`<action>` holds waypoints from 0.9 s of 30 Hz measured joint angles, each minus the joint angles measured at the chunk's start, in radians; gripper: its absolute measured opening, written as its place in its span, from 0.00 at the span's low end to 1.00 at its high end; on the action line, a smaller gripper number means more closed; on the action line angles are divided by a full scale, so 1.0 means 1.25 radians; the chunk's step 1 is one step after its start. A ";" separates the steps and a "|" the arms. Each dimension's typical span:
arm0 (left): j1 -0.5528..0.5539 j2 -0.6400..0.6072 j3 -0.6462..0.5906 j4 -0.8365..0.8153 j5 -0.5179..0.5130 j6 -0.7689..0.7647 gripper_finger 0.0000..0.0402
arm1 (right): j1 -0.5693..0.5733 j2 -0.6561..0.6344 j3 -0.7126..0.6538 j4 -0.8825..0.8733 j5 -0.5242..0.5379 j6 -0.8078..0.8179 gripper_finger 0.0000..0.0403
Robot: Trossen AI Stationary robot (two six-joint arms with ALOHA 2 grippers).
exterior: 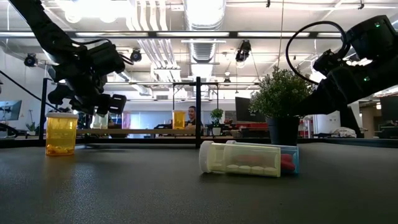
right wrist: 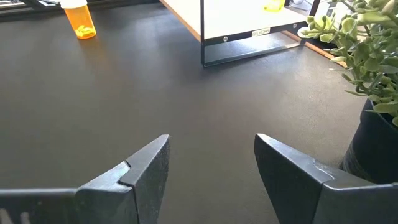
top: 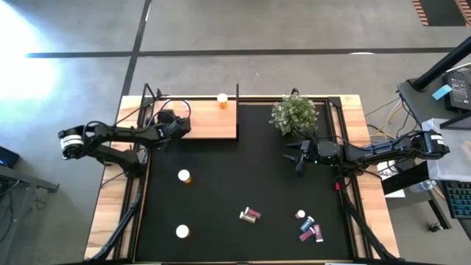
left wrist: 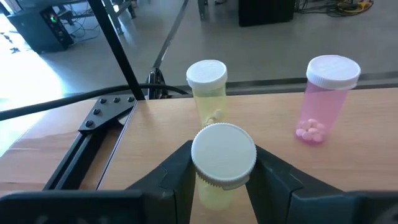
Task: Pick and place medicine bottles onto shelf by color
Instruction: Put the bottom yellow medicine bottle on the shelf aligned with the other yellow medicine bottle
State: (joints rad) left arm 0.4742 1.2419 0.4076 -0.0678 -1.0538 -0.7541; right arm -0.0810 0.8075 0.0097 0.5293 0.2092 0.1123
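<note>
My left gripper [top: 176,122] is over the left part of the light-wood shelf [top: 212,126], shut on a yellowish, white-capped medicine bottle [left wrist: 222,158]. Just beyond it, another yellowish bottle [left wrist: 207,87] and a pink bottle [left wrist: 326,96] stand upright on the board. An orange bottle [top: 222,99] stands at the shelf's far edge. Two orange bottles [top: 184,176] [top: 182,231] stand on the black mat. My right gripper [top: 298,156] hovers open near the plant, with nothing between its fingers. My left gripper pinches the yellowish bottle's body just under the white cap [left wrist: 219,182] between its two fingers, one on each side. The fingers come slanting down from the table's left. The bottle stands upright; the fingers hide its base, so I cannot tell whether it rests on the shelf.
A green potted plant [top: 294,114] stands at the far right of the mat, close to my right gripper. Loose bottles lie on their sides near the front: two [top: 250,215] at the middle and a cluster [top: 309,227] to their right. Black posts [top: 237,96] rise from the shelf's edges.
</note>
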 joint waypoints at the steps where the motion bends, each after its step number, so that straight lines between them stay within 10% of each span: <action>1: 0.001 0.000 0.000 0.000 0.000 0.000 0.27 | 0.000 0.000 0.000 0.000 0.000 0.000 0.56; 27: 0.025 0.000 -0.001 0.006 0.021 0.007 0.27 | 0.000 0.000 0.000 0.000 0.000 0.000 0.56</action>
State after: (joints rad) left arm 0.5058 1.2419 0.4068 -0.0601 -1.0271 -0.7449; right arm -0.0811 0.8078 0.0100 0.5293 0.2096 0.1121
